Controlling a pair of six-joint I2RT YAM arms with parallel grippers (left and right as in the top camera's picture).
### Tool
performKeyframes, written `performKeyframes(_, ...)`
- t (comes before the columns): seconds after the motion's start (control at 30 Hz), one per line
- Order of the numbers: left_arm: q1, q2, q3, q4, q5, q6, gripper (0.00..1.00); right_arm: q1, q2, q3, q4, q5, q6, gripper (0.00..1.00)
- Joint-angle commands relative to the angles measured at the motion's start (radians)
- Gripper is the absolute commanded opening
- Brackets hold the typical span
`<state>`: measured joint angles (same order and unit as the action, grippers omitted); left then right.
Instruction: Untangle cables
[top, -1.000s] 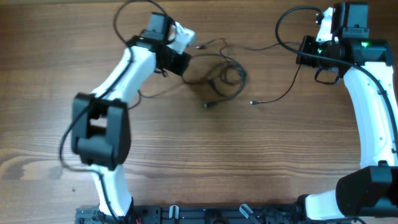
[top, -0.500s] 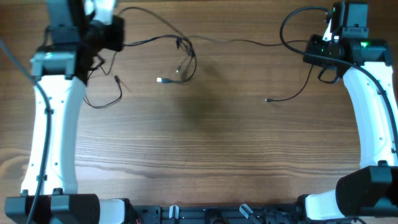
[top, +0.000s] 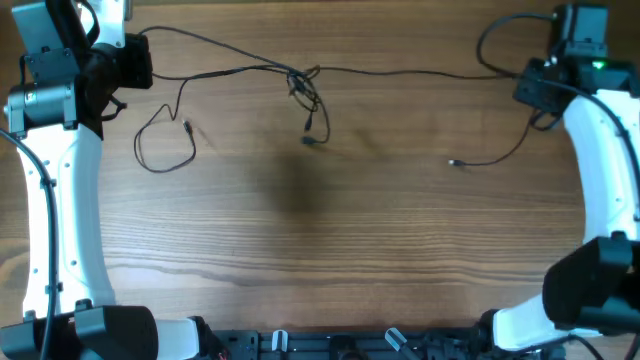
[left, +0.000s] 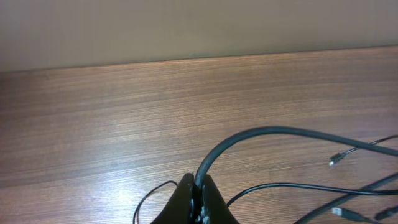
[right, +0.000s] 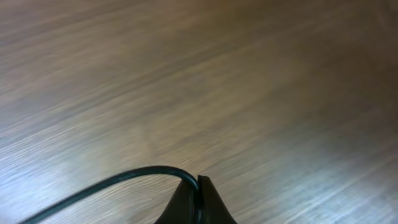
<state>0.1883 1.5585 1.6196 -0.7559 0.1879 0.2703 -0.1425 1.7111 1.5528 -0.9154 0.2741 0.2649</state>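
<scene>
Thin black cables (top: 240, 70) stretch across the far part of the wooden table, with a small knot (top: 303, 82) in the middle and a plug (top: 310, 140) hanging below it. A loose loop (top: 165, 145) lies at the left. Another strand ends in a plug (top: 453, 161) at the right. My left gripper (top: 138, 62) is at the far left, shut on a cable (left: 249, 138). My right gripper (top: 528, 85) is at the far right, shut on a cable (right: 124, 177).
Bare wooden table (top: 320, 240) fills the middle and front. The table's far edge meets a wall (left: 186, 28) in the left wrist view. Arm bases and a black rail (top: 330, 345) sit along the front edge.
My left arm swung far left and my right arm moved right, pulling the cables out into a long line. The central tangle shrank to a small knot.
</scene>
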Motion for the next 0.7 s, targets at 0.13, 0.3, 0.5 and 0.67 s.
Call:
performKeyframes(0.13, 0.016, -0.018, 0.004, 0.007, -0.016, -0.013, 0.04, -0.142, 0.021, -0.008, -0.006, 0.031, 0.024, 0.05)
performKeyframes(0.3, 0.061, -0.018, 0.004, 0.003, -0.014, -0.013, 0.04, -0.174, 0.021, -0.008, -0.005, 0.031, 0.023, 0.05)
performKeyframes(0.5, 0.129, -0.018, 0.004, 0.005, 0.020, -0.014, 0.04, -0.198, 0.021, -0.008, -0.006, 0.027, 0.023, 0.05)
performKeyframes(0.67, 0.153, -0.018, 0.004, -0.005, 0.163, -0.017, 0.04, -0.191, 0.021, -0.008, -0.006, -0.056, 0.019, 0.05)
